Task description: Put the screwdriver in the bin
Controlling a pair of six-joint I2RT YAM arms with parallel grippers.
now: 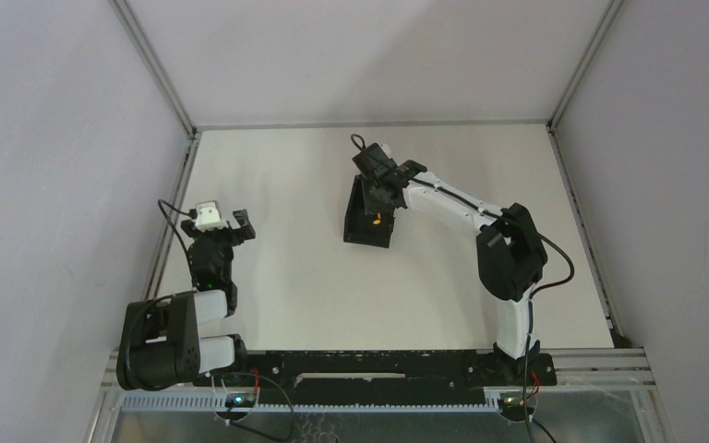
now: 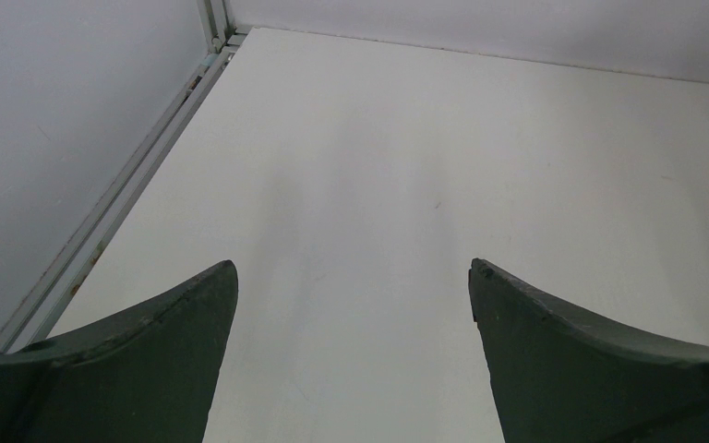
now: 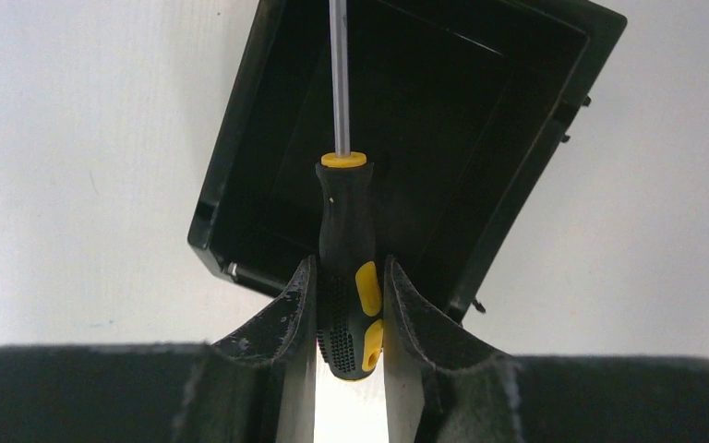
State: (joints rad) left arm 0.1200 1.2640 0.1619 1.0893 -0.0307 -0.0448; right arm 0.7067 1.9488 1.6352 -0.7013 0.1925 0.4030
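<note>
My right gripper (image 3: 349, 272) is shut on the screwdriver (image 3: 343, 240), pinching its black handle with yellow inserts. The thin metal shaft points ahead over the open top of the black bin (image 3: 240, 129), which lies directly below. In the top view the right gripper (image 1: 383, 198) hovers over the bin (image 1: 358, 217) at mid-table, and a small yellow bit of the screwdriver (image 1: 376, 220) shows. My left gripper (image 2: 351, 277) is open and empty over bare table; in the top view the left gripper (image 1: 224, 224) sits at the left side, far from the bin.
A metal frame rail (image 2: 138, 166) runs along the table's left edge beside the left gripper. White walls enclose the table (image 1: 286, 277) on three sides. The right arm's elbow (image 1: 510, 249) stands right of the bin.
</note>
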